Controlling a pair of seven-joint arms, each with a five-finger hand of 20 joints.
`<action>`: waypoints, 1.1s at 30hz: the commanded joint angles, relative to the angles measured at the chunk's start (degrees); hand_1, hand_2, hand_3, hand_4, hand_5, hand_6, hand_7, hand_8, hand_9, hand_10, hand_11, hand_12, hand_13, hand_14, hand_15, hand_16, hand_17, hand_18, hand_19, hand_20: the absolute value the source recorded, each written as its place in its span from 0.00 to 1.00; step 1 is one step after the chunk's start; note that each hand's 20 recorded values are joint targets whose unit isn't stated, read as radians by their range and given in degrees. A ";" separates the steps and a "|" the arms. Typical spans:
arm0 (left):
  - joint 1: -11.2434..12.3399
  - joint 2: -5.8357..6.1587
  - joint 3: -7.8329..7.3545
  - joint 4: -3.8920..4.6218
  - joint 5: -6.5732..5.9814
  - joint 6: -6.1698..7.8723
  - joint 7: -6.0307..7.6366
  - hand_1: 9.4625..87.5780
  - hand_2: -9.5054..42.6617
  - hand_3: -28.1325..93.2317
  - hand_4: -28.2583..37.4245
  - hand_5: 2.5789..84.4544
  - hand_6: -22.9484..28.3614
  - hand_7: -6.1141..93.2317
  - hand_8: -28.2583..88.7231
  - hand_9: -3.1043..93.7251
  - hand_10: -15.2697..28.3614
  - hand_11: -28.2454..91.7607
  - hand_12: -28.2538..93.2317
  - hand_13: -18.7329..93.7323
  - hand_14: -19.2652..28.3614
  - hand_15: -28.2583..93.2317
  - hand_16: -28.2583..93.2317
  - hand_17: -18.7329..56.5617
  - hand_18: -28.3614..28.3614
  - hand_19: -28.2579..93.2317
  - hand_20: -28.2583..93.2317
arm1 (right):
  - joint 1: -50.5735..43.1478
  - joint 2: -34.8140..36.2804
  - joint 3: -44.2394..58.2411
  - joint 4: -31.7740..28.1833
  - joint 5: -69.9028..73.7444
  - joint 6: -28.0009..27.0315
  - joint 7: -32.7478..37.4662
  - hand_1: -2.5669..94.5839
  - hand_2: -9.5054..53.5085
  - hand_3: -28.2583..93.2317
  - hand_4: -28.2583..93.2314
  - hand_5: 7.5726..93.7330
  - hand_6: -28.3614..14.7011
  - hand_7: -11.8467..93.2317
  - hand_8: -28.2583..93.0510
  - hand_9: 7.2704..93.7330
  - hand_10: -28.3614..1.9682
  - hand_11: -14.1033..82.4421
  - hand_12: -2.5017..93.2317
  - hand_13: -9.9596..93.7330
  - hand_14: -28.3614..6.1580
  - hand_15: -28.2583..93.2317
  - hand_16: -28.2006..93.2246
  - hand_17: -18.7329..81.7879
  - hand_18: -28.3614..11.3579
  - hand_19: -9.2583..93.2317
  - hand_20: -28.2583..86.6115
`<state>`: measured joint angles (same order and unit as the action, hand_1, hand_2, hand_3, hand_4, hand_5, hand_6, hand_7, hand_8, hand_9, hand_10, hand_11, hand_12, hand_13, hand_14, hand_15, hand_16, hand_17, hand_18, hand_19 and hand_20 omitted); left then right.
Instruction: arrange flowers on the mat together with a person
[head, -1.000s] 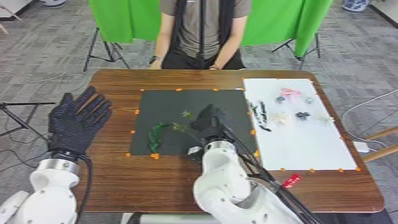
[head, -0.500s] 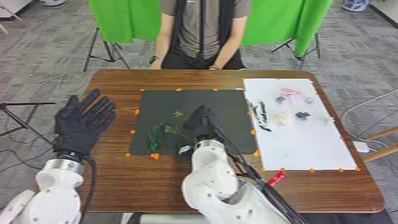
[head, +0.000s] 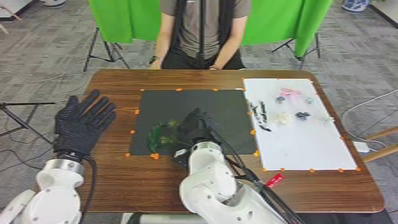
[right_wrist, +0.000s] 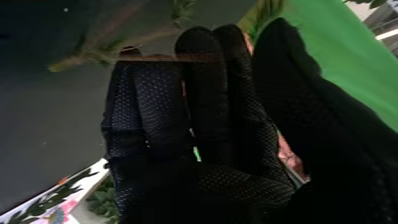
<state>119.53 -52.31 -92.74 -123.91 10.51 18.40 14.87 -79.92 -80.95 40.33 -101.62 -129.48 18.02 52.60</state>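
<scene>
Over the dark mat (head: 222, 100), my right hand (head: 193, 128) is low beside a curved green stem (head: 154, 137) and a thin leafy sprig (head: 172, 123). In the right wrist view, my right hand (right_wrist: 160, 100) has its fingers extended, with the thumb apart from them. A brownish-green twig (right_wrist: 67, 63) crosses at its fingertips; whether they press on it cannot be told. Left of the mat, my left hand (head: 83, 122) is held with fingers spread. The person's hands are at the far table edge, away from the flowers.
A white sheet (head: 306, 145) lies right of the mat, bearing a pink flower (head: 290, 92), a pale flower (head: 282, 118), a dark bluish flower (head: 302, 116) and dark green leaves (head: 259, 115). Orange tape marks the edges of mat and sheet. Brown table (head: 115, 190) surrounds them.
My right hand has moved left and nearer the robot. The sprig has shifted left and nearer too, and the green stem looks differently curved. The left hand has lowered slightly.
</scene>
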 joint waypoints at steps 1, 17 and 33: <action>1.88 -0.50 -0.81 0.03 -0.88 -0.44 0.87 0.20 0.46 0.81 0.00 0.45 0.60 0.20 0.15 0.38 0.73 0.40 0.31 0.38 0.73 0.49 0.17 0.17 0.73 0.50 0.32 | -0.31 1.26 -0.26 -2.66 0.77 -2.16 -1.21 0.53 0.00 0.83 0.00 0.66 0.51 0.29 0.14 0.68 0.40 0.56 0.47 0.59 0.25 0.82 0.50 0.42 0.04 0.88 0.32; 7.79 -3.91 -6.39 -2.17 -1.31 -0.86 4.41 0.21 0.46 0.81 0.00 0.45 0.60 0.20 0.15 0.38 0.73 0.40 0.31 0.38 0.73 0.50 0.17 0.17 0.74 0.51 0.32 | -2.51 15.19 1.80 -9.32 4.96 -12.36 -2.36 0.42 0.13 0.86 0.07 0.68 0.49 0.30 0.14 0.60 0.22 0.58 0.33 0.52 0.14 0.84 0.46 0.40 0.02 0.90 0.29; 8.77 -4.12 -7.28 -2.34 -1.55 -1.39 4.54 0.21 0.46 0.81 0.00 0.45 0.60 0.21 0.15 0.39 0.73 0.40 0.31 0.38 0.74 0.50 0.17 0.17 0.74 0.51 0.33 | -5.61 19.54 0.87 -14.46 6.76 -16.79 -3.59 0.49 0.15 0.87 0.12 0.72 0.48 0.29 0.27 0.64 0.30 0.57 0.54 0.56 0.13 0.86 0.55 0.42 0.00 0.92 0.34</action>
<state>126.84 -56.05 -99.93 -126.28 9.31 17.64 19.31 -84.10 -63.48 42.16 -114.77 -123.64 1.71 50.27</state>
